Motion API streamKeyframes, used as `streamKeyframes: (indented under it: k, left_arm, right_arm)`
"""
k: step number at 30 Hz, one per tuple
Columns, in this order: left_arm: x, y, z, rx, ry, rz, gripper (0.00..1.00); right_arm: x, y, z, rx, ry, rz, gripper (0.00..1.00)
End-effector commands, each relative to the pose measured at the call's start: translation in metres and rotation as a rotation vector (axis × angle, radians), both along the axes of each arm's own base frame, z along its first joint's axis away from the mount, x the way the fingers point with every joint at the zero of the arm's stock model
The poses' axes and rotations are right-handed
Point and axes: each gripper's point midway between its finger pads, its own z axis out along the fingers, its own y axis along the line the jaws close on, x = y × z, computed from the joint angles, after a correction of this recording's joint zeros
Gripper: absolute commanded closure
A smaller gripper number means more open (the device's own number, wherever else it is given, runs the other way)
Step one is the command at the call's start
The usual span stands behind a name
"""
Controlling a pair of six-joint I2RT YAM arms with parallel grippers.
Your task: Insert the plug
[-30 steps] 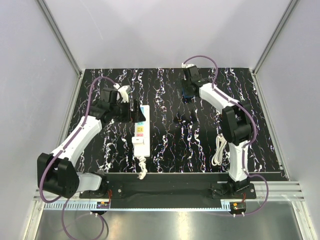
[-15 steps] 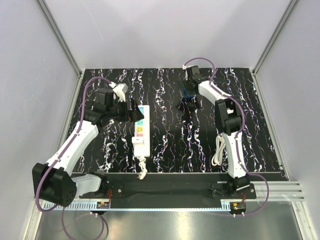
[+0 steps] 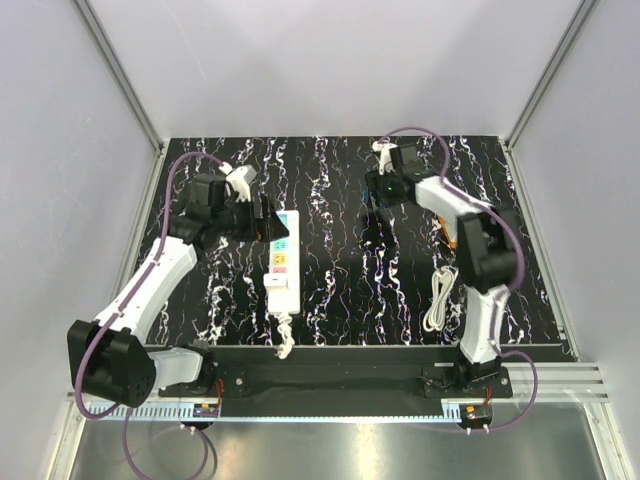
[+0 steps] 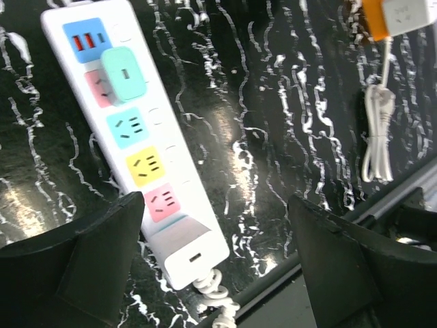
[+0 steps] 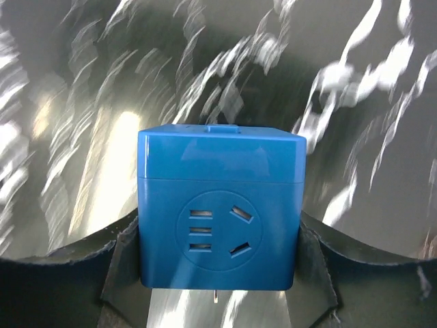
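One blue plug sits clenched in the right pincer over the far surface, well apart from the power strip by the released left pincer; carrying seems in hand, and next likely means lining it up over a free socket.

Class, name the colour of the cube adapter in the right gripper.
Blue adapter; clearest in the right wrist view.

Power strip left of centre on table, lengthwise near-to-far, cord end toward my bases. Small adapter on its far part. My left gripper just left of strip's far end. Cube plug in my right gripper, far right, well apart from strip. Coiled cable near right.
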Motion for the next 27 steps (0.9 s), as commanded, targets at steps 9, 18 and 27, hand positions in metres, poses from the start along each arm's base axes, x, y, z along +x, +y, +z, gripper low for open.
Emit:
streamKeyframes:
  k: [9, 18, 27]
  left_arm:
    - [-0.024, -0.056, 0.105, -0.312, -0.083, -0.273, 0.09]
    - [-0.054, -0.085, 0.125, -0.381, -0.067, -0.356, 0.01]
    - [-0.062, -0.105, 0.124, -0.489, 0.010, -0.402, 0.01]
  right_arm:
    - [-0.187, 0.088, 0.220, 0.457, -0.469, 0.473, 1.00]
    - [-0.261, 0.106, 0.244, 0.574, -0.481, 0.584, 1.00]
    - [-0.275, 0.119, 0.222, 0.530, -0.448, 0.636, 1.00]
